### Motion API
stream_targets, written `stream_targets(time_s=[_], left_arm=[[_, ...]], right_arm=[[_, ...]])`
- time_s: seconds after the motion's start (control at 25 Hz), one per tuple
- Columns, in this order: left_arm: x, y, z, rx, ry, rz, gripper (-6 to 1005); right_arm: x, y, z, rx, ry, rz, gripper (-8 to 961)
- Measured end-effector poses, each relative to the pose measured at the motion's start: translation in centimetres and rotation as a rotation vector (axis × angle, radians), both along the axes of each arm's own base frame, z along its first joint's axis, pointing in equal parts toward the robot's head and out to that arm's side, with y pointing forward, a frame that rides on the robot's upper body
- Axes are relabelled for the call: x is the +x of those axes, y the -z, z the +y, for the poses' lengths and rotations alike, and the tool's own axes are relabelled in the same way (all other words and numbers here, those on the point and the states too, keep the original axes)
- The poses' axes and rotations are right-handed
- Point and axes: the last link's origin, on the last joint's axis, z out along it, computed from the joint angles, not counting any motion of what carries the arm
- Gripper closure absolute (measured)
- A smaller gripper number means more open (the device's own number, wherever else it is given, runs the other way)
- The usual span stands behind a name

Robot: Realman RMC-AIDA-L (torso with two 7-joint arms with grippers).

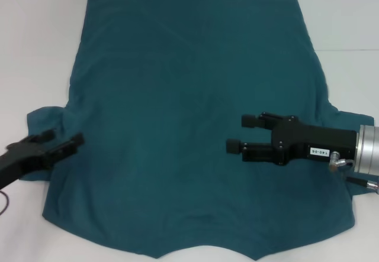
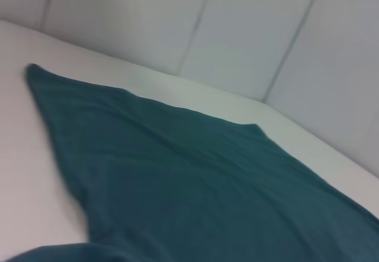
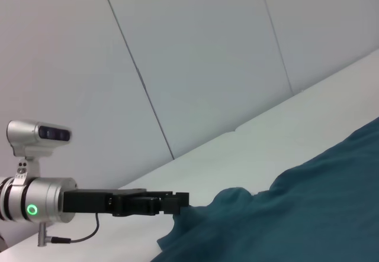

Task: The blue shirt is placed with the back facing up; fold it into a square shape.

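The blue shirt (image 1: 177,96) lies spread flat on the white table, hem at the far side and collar edge at the near side. It also shows in the left wrist view (image 2: 207,185) and in the right wrist view (image 3: 308,214). My left gripper (image 1: 62,138) is open and low at the shirt's left sleeve (image 1: 41,120). The right wrist view shows it (image 3: 180,201) at the sleeve's edge. My right gripper (image 1: 240,133) is open above the shirt's right half, pointing left, holding nothing.
The white table (image 1: 35,37) shows on both sides of the shirt. Pale wall panels (image 2: 249,31) stand behind the table's far edge. The shirt's right sleeve (image 1: 355,123) lies partly under my right arm.
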Motion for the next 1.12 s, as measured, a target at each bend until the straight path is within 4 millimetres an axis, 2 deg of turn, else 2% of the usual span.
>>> stream_targets(time_s=[0.2, 0.56, 1.12], left_arm=[[-1.4, -0.9, -0.6, 0.039, -0.066, 0.014, 94], [-3.3, -0.9, -1.2, 0.067, -0.173, 0.047, 94], [-3.5, 0.0, -1.1, 0.052, -0.197, 0.047, 95]], right_arm=[[-0.3, 0.1, 0.3, 0.005, 0.0, 0.001, 12], [-0.7, 0.3, 0.7, 0.003, -0.011, -0.005, 12], [-0.4, 0.3, 0.5, 0.002, -0.006, -0.009, 11]])
